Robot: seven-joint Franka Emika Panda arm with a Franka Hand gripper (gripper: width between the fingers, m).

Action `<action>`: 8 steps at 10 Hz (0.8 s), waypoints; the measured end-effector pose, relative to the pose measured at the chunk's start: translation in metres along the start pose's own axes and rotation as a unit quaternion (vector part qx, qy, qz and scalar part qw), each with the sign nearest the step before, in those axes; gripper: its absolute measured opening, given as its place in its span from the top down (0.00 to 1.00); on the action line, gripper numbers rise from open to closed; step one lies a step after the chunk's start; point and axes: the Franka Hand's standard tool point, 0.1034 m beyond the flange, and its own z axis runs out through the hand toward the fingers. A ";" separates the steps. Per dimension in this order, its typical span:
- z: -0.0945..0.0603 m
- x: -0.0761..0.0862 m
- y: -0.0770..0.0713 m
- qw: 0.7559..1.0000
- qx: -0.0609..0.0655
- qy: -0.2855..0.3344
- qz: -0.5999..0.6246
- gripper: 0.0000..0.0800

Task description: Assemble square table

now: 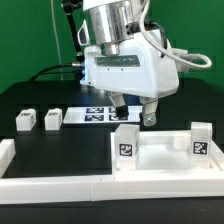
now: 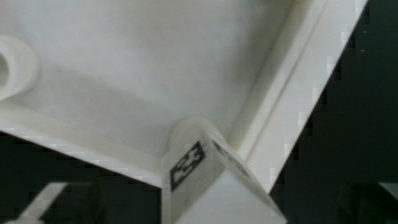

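The square table slab (image 1: 160, 158) lies at the exterior view's lower right with two tagged legs standing upright in it, one near its left corner (image 1: 125, 143) and one at its right corner (image 1: 200, 140). Two loose leg blocks (image 1: 24, 120) (image 1: 52, 119) lie on the black table at the left. My gripper (image 1: 135, 115) hangs just behind the slab, jaws wide apart and empty. In the wrist view the slab's inner face (image 2: 160, 70), its raised rim (image 2: 294, 70) and one tagged leg (image 2: 222, 190) fill the frame, with that leg close below the gripper (image 2: 214, 212).
The marker board (image 1: 92, 113) lies flat behind the slab, partly under the arm. Long white border rails (image 1: 50, 186) run along the front edge and up the left side. A round corner socket (image 2: 11, 65) shows at the wrist view's edge.
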 end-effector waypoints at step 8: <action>0.009 0.009 0.033 0.906 -0.038 0.016 -0.421 0.19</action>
